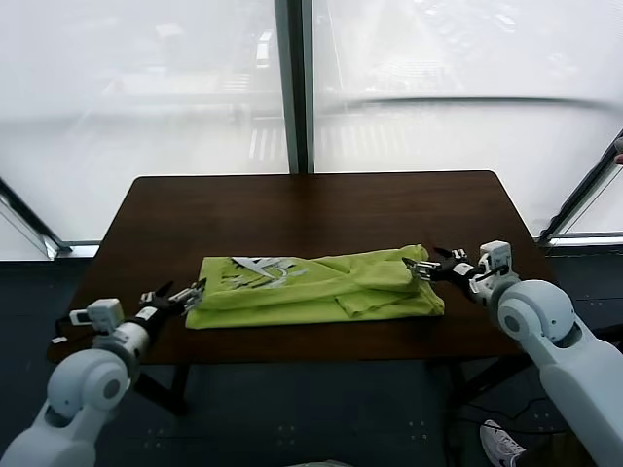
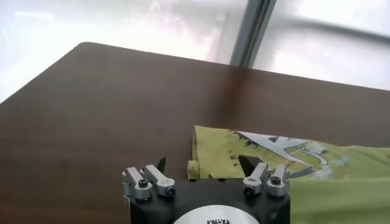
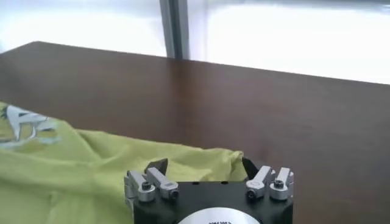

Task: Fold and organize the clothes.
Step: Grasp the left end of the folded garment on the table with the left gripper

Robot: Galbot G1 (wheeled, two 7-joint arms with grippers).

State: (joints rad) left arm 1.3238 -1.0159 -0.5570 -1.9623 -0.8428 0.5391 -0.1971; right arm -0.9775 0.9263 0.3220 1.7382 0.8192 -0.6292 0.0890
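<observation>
Clothes point(image 1: 316, 289) on the surface point(image 1: 311, 209): a single lime-green T-shirt, folded into a long band that lies crosswise on the near half of the dark brown top. Nearest to us, at about 7 o'clock in the head view, we see the left gripper point(image 1: 193, 294) with its fingers spread apart, level with the shirt's left end and just beside its edge; nothing is between the fingers. In the left wrist view the same gripper point(image 2: 204, 164) points at the shirt's corner point(image 2: 207, 152), which sits in the gap of the parted fingers without being clamped, and the white printed graphic point(image 2: 283, 148) faces up just beyond it. At about 4 o'clock in the head view we find the right gripper point(image 1: 421, 269), likewise spread wide, at the shirt's right end, where the cloth is bunched in thicker folds. The right wrist view shows this gripper point(image 3: 204, 164) standing apart over a raised fold of green cloth point(image 3: 201, 159), holding nothing. The white graphic point(image 1: 263, 269) lies on the shirt's left half, towards 10 o'clock. Farther off, the back half of the surface is bare wood, and beyond it, at 12 o'clock, stand bright windows point(image 1: 146, 88) divided by a dark upright post point(image 1: 292, 88).
</observation>
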